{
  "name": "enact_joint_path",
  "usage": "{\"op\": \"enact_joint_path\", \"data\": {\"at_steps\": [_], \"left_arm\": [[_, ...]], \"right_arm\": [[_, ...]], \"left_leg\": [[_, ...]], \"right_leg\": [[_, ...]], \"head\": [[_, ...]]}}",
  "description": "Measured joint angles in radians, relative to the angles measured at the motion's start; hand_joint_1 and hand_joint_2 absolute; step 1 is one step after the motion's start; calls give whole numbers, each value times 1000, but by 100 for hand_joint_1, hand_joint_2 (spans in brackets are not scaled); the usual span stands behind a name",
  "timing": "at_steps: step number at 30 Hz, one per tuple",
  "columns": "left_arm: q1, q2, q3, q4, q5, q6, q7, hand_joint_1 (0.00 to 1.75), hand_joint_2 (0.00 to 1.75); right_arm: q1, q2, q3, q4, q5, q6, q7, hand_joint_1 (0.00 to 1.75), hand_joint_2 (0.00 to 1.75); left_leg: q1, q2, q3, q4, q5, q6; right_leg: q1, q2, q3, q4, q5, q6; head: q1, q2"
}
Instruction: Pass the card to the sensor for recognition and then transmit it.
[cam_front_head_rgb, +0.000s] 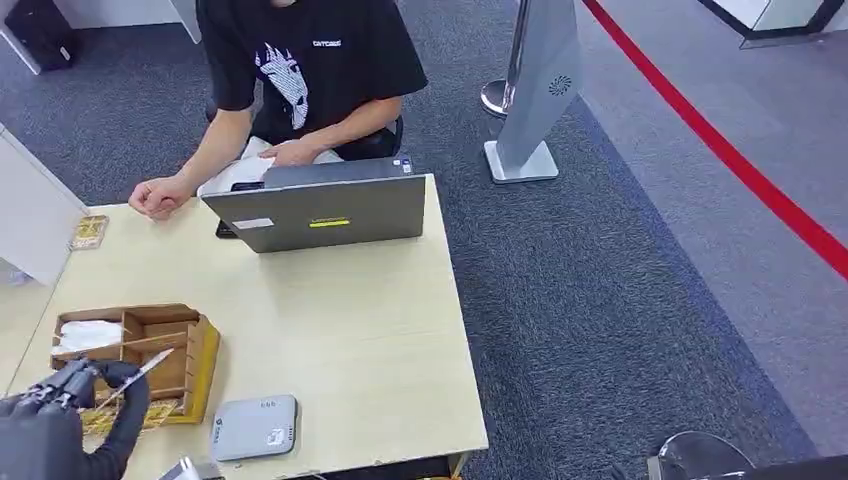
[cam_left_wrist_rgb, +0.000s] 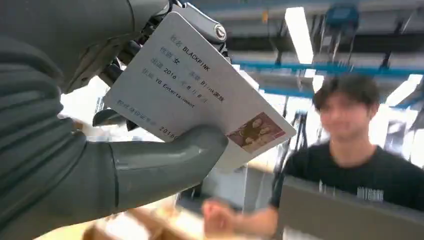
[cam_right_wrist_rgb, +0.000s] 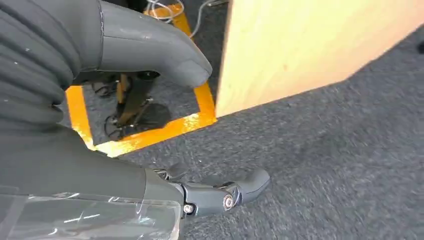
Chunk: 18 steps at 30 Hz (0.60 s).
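Head view: left hand raised over the table's near left corner, pinching a card seen edge-on as a thin pale sliver, above a wooden organiser; grey sensor box flat on the table just beside the organiser, apart from the card; open laptop at the far edge, with a seated person behind it, one fist resting on the table. Left wrist view: same card face-on, clamped between thick grey thumb and darker fingers; white face, rows of printed text including "BLACKPINK" and "YG Entertainment", small photo at one corner; person blurred beyond. Right wrist view: right hand hanging beside the table's pale wooden side, above grey carpet and yellow floor tape; thumb and fingers apart, holding nothing.
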Motion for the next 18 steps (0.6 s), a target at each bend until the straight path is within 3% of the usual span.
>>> {"op": "enact_joint_path", "data": {"at_steps": [8, 18], "left_arm": [[61, -47, 6, 153, 19, -79, -9, 175, 175], [70, -80, 25, 329, 47, -108, -36, 175, 175]], "right_arm": [[1, 0, 0, -26, 47, -17, -18, 0, 175], [1, 0, 0, -34, 57, -23, -31, 0, 175]], "left_leg": [[0, 0, 0, 0, 0, 0], [0, 0, 0, 0, 0, 0]], "right_leg": [[0, -1, 0, 0, 0, 0], [0, -1, 0, 0, 0, 0]], "head": [[0, 0], [0, 0]]}}
